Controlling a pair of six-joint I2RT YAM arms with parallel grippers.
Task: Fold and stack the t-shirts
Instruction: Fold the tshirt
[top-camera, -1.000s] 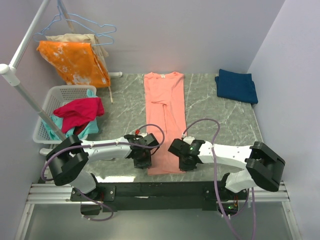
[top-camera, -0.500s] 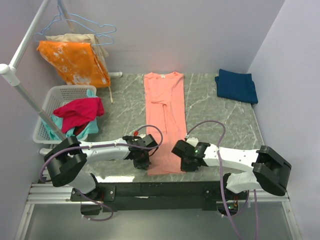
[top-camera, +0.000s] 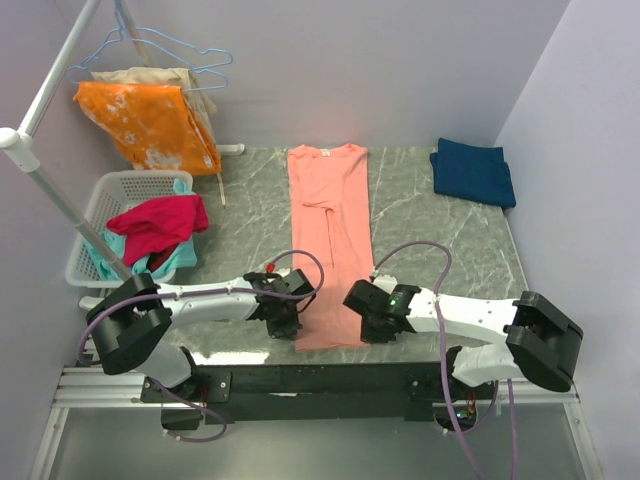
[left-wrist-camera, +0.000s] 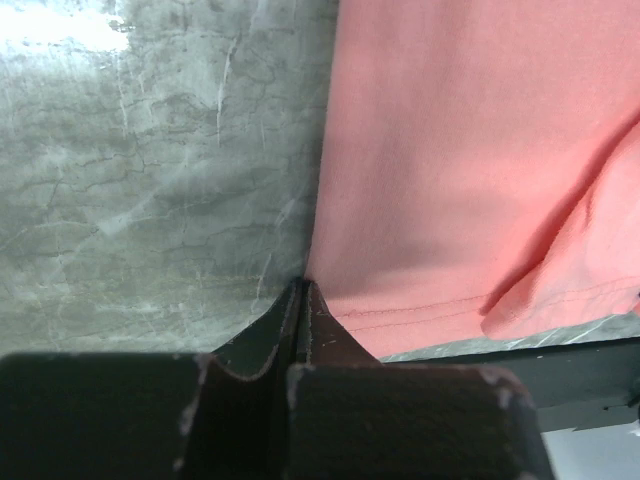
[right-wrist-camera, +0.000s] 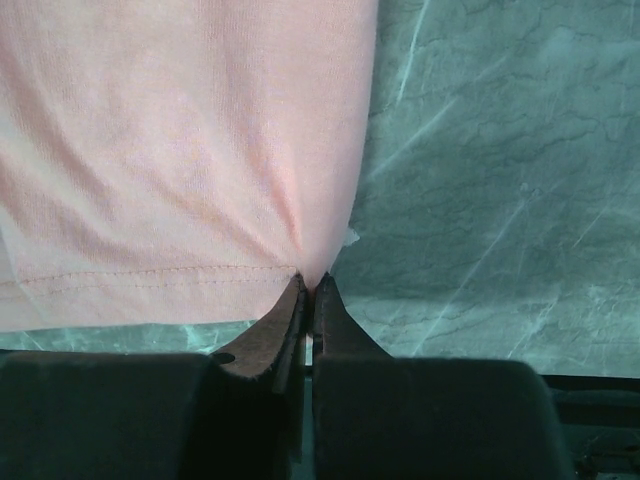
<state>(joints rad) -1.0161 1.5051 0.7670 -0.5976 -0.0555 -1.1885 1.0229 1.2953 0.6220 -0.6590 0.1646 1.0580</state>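
The salmon-pink t-shirt lies as a long narrow strip down the middle of the table, collar at the far end and hem at the near edge. My left gripper is shut on the hem's left corner; in the left wrist view its tips meet at the pink cloth's edge. On the hem's right corner my right gripper is shut too, and the fabric puckers into its tips. The dark navy t-shirt rests folded at the back right.
A white basket at the left holds a magenta-red garment. An orange blotched cloth hangs from a hanger at the back left, beside a white rack pole. The table's near edge runs just in front of both grippers.
Both grippers have closed on the hem corners of the pink shirt. The right arm settled slightly to the right; the left hardly moved.
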